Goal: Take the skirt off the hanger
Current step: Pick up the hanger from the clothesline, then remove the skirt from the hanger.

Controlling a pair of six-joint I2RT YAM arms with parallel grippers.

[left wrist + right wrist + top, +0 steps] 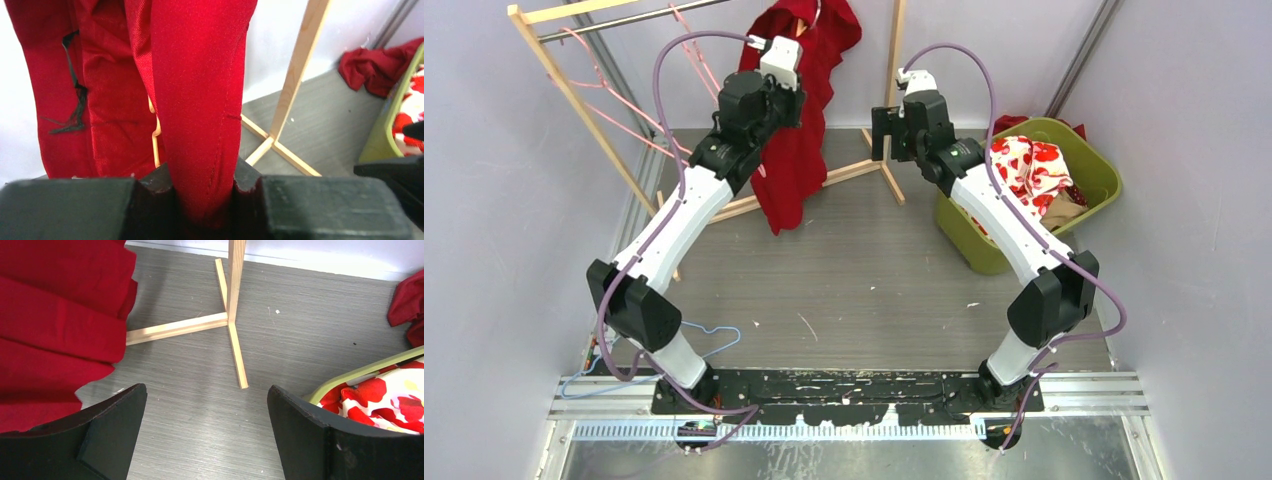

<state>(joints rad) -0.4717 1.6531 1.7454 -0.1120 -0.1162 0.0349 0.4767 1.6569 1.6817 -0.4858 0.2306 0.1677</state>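
The skirt (pixel 799 150) hangs from the top of the wooden rack (pixel 554 70) at the far end of the desk (pixel 854 290), its hem reaching down past the rack's foot bar. From overhead the left arm's wrist presses against the cloth and hides the grip. The left wrist view shows it: the left jaws are clamped on a thick vertical fold of the skirt (pixel 200 100), and red cloth fills the gap between them. That view also shows a black thread loop (pixel 75 100) dangling on the fabric and a pale strip (pixel 156 135) between the folds; whether this is the hanger I cannot tell. The right jaws stand wide apart and hold nothing, hovering near the rack's right post (pixel 235 275), with the skirt's edge (pixel 55 340) to one side and the rim of the green basket (pixel 360 372) to the other. A floral cloth (pixel 1029 165) lies in the basket, and a red garment (pixel 375 67) lies behind it. Pink hangers (pixel 614 110) hang at the rack's left end, and a blue hanger (pixel 714 340) lies by the left arm's base. Bare desk stretches between the rack and the arm bases, with walls close on both sides.
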